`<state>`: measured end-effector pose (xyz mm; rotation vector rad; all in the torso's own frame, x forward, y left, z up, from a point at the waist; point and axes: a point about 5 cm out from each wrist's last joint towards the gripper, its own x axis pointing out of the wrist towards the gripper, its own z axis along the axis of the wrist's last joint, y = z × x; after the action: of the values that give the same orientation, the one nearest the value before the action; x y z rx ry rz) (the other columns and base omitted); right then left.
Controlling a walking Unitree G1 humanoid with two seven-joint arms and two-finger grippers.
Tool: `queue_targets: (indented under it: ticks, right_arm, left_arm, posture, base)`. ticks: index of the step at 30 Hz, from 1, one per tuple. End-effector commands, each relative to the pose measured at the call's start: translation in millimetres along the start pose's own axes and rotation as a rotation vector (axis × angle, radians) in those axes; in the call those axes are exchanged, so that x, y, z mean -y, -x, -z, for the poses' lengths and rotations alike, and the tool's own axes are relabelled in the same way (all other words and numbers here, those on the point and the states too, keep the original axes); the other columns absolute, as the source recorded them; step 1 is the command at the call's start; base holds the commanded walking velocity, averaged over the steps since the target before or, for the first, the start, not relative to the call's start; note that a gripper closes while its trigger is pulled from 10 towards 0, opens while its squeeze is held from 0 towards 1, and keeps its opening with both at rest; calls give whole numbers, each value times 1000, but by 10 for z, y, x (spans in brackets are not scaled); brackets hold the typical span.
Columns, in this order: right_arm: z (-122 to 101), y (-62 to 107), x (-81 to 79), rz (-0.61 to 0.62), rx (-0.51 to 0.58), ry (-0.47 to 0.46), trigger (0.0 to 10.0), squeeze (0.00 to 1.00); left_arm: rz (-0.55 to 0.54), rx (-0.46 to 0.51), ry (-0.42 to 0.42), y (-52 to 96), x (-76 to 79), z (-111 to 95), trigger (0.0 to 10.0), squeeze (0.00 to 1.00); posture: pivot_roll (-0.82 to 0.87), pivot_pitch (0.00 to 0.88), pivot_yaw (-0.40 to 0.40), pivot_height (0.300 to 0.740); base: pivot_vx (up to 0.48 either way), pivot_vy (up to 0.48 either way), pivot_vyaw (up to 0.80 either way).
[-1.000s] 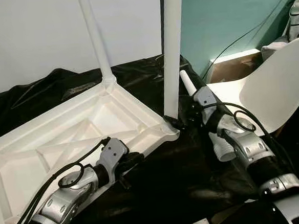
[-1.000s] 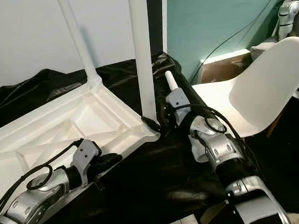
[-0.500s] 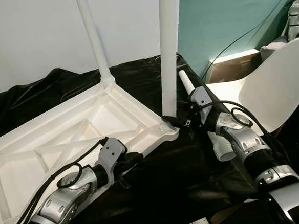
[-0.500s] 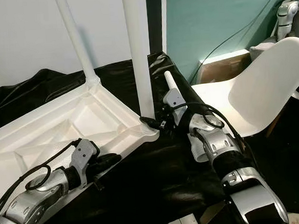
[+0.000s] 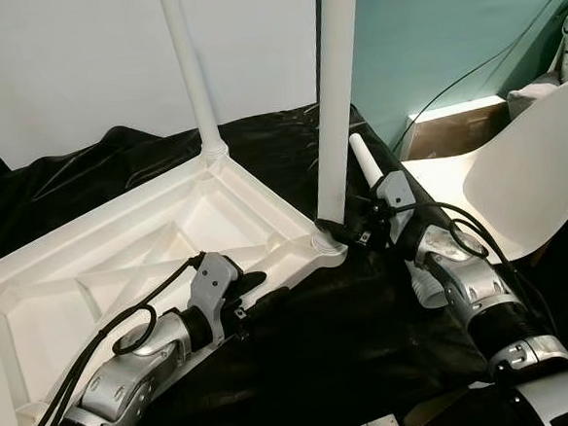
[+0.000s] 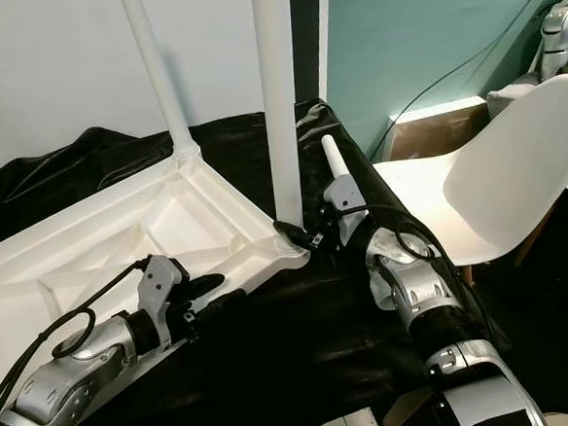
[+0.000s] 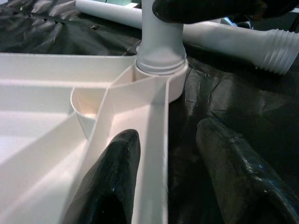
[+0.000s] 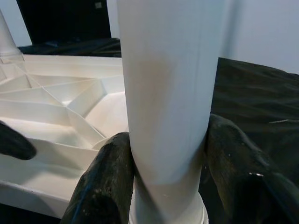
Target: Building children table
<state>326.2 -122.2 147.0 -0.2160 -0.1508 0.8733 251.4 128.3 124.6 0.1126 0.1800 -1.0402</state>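
My left gripper [image 5: 255, 291] has opened up since a moment ago; its two black fingers [image 7: 114, 177] now sit one on each side of the white table top's [image 5: 122, 273] edge, not squeezing it. The table top lies upside down on the black sheet [image 5: 333, 356]. My right gripper [image 5: 349, 234] is clenched around the near table leg [image 5: 335, 102], low down where it stands upright in the corner socket. A second leg [image 5: 188, 69] stands in the far corner. A loose leg [image 5: 366, 158] lies on the sheet beside a white chair [image 5: 525, 177].
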Motion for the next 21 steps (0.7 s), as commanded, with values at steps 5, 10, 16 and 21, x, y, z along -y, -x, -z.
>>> queue_targets:
  ticks: [5, 10, 16, 21]
  right_arm:
    - [-31, 12, -177, -29, 29, -42, 0, 0]
    - [-77, 37, -223, -24, 49, -59, 0, 0]
    - [-218, 39, -354, -35, 104, -104, 0, 0]
    - [-286, 45, -409, -33, 122, -126, 0, 0]
  left_arm:
    - [187, -92, -27, -32, 57, 127, 10000, 0]
    - [179, -131, -40, -48, 39, 165, 10000, 0]
    - [191, -201, -32, -41, 62, 258, 10000, 0]
    - [208, -223, -25, -39, 89, 292, 10000, 0]
  posture:
    - [-3, 0, 29, 740]
    - [-6, 0, 32, 740]
    - [-5, 0, 28, 740]
    - [-5, 0, 27, 740]
  base:
    - [0, 0, 0]
    - [0, 0, 0]
    - [0, 0, 0]
    - [0, 0, 0]
